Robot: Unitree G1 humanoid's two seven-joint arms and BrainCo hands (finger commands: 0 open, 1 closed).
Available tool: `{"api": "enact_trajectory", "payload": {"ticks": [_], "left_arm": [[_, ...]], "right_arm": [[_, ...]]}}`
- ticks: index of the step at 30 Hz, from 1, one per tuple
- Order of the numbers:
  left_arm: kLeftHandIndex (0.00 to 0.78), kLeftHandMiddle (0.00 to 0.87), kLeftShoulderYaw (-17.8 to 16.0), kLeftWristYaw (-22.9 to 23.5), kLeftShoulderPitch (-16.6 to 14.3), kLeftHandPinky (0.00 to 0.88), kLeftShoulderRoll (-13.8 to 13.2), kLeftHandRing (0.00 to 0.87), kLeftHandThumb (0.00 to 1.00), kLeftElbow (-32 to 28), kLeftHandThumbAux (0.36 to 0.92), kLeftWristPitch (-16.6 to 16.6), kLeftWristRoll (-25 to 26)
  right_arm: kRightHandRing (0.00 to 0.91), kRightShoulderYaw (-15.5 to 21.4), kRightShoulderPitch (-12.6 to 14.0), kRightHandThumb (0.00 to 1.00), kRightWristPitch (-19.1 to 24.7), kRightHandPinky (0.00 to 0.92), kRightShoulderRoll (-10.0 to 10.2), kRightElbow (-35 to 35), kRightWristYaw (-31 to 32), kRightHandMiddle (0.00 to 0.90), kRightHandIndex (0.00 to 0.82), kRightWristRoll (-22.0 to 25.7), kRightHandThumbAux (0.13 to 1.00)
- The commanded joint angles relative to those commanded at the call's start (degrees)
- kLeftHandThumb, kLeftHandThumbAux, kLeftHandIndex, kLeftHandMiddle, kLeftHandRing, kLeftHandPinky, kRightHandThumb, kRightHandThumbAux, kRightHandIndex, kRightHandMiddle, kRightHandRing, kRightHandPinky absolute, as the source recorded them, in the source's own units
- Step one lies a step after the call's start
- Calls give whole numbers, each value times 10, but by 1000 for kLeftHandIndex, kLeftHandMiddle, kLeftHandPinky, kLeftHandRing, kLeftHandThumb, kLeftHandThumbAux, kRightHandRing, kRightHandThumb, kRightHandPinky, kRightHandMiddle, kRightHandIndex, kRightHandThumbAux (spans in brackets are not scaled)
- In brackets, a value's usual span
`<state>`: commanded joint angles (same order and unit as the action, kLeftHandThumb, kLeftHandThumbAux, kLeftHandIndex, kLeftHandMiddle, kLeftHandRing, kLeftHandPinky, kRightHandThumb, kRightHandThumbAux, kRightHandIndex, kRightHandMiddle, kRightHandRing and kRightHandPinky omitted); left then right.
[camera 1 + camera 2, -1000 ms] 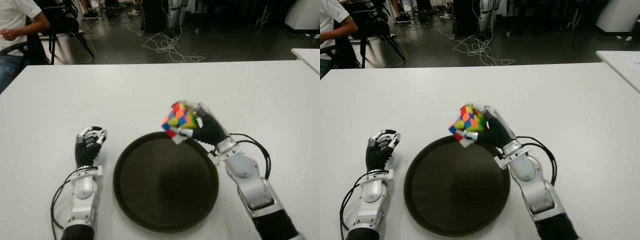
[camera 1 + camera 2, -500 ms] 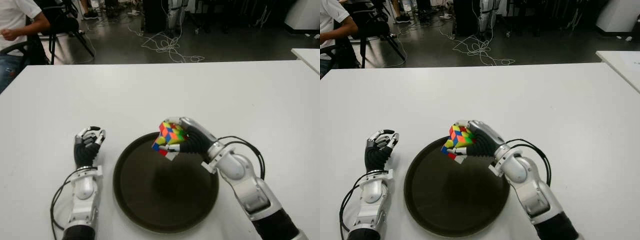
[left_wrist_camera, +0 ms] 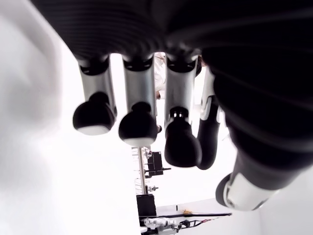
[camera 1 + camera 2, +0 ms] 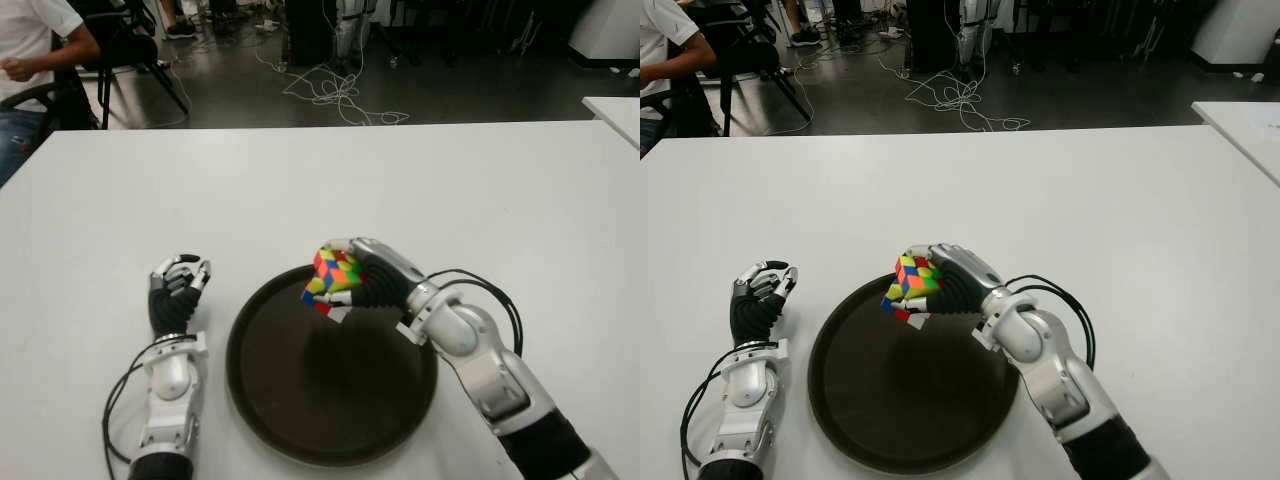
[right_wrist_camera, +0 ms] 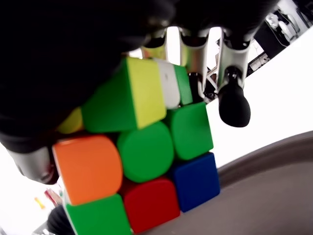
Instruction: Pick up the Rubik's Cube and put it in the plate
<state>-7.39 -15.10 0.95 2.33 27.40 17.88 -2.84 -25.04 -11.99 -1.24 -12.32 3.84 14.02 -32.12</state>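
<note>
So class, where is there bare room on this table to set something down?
The white table is bare across its far half and its right side. The dark plate is empty, and the right robot hand holds the Rubik's Cube above its far rim. The left robot hand shows left of the plate.

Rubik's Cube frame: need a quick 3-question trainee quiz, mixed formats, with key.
1. True or false: the multicoloured Rubik's Cube already lies flat in the round dark plate.
2. Which hand grips the cube? A) left hand B) right hand C) neither
3. Fill in: the left hand shows on the white table to the ______ of the plate, holding nothing.

Key:
1. False: the cube is held over the plate's far rim.
2. B: the right hand is closed around it.
3. left
</note>
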Motion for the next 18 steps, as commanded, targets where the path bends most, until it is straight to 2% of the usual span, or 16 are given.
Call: {"api": "enact_trajectory", "payload": {"ticks": [8,18], "left_arm": [[443,815,1,0,2,825,0,835,703,-11,707,-22,-1],[443,811,6,6,3,813,-6,825,704,-14,707,-32,-5]], "right_arm": [[777,-16,-3,689,-16,751,-2,-29,-11,775,433,-24,736],[773,-38,-15,690,-18,752,-4,-52,-7,765,432,-57,736]]}}
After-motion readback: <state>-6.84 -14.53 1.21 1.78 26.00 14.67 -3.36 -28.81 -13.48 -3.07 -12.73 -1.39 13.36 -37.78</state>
